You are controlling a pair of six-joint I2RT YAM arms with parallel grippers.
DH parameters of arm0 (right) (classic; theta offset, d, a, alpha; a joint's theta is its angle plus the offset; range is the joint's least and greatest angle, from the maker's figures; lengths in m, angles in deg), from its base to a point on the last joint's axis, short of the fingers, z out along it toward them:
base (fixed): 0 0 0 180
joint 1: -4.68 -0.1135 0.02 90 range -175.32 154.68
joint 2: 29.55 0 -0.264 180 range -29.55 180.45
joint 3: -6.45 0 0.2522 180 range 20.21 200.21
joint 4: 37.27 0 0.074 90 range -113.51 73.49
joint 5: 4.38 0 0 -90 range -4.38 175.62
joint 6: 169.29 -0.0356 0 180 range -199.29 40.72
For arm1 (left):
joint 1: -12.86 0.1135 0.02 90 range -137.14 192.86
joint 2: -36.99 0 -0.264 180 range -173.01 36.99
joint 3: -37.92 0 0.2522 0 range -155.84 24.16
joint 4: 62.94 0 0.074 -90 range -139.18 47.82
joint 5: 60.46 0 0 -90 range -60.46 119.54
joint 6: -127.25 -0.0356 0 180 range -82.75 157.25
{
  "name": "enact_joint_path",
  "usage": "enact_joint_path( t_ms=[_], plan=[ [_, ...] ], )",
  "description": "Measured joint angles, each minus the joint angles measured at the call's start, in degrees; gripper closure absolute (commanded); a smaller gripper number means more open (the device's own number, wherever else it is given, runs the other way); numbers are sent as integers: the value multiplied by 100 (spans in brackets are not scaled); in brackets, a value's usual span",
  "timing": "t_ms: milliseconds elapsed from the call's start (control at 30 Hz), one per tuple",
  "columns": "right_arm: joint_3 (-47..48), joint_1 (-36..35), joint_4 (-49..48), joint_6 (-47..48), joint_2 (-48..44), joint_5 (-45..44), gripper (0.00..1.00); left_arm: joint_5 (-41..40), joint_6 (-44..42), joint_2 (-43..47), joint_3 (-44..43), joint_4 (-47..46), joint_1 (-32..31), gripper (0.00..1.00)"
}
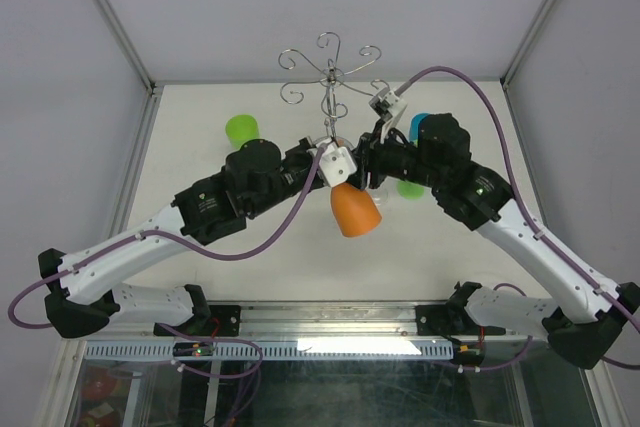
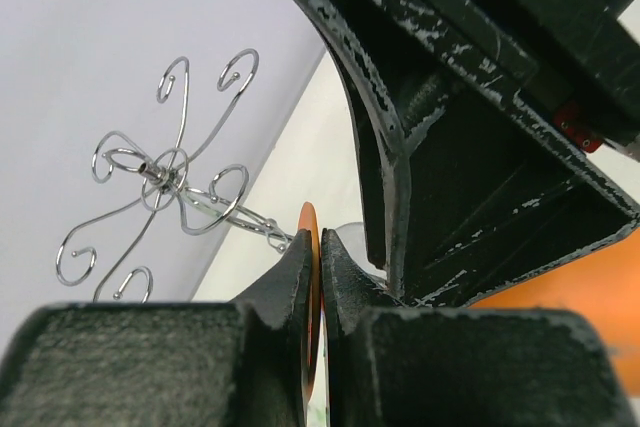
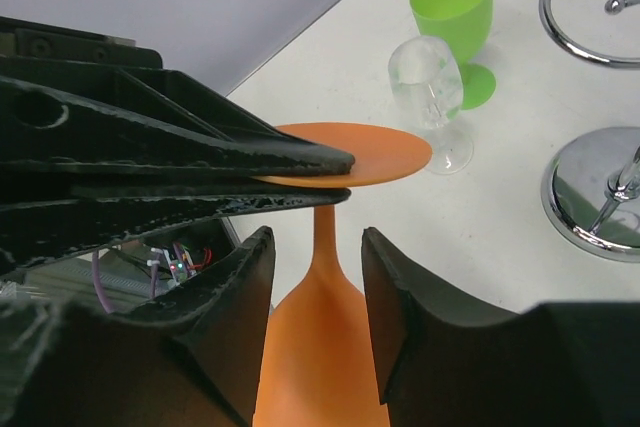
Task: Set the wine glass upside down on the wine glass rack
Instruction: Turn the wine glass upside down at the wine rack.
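Hanging bowl-down above the bench (image 1: 250, 262), the orange wine glass (image 1: 354, 211) was clenched by its foot in the left gripper (image 2: 318, 252) jaws. The right gripper (image 3: 318, 257) jaws stood released astride the stem, apparently not touching it. The wine glass rack (image 1: 330, 77) stood just beyond. Inversion done; hooking onto the rack outstanding.

From above, my left arm (image 1: 255, 182) and right arm (image 1: 480, 187) cover the foot of the orange wine glass (image 1: 354, 211) and the base of the wine glass rack (image 1: 329, 72). The right one also hides most of a blue cup (image 1: 417, 125) and a green cup (image 1: 408, 188). My right wrist view cuts off the orange bowl below and the rack's base at the right edge.
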Motion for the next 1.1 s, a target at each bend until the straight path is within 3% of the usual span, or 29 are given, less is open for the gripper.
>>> enact_joint_path(
  t_ms=[500, 767, 800, 900, 967, 1100],
  plan=[
    [-74, 2, -7, -157, 175, 225, 70, 125, 2, 17, -7, 2, 0, 100],
    [-101, 22, -61, -181, 197, 275, 100, 125, 0, 31, -7, 9, -2, 100],
    [-118, 22, -90, -192, 190, 275, 100, 122, -2, 31, -4, 13, -2, 100],
    [-208, 22, -201, -190, 153, 280, 100, 116, 2, 31, -4, 26, -2, 88],
    [-297, 22, -306, -195, 101, 282, 100, 81, 17, 31, -4, 24, -2, 72],
    [-474, 22, -435, -190, -50, 138, 100, -214, 107, 31, -7, -50, -35, 53]
  ],
)
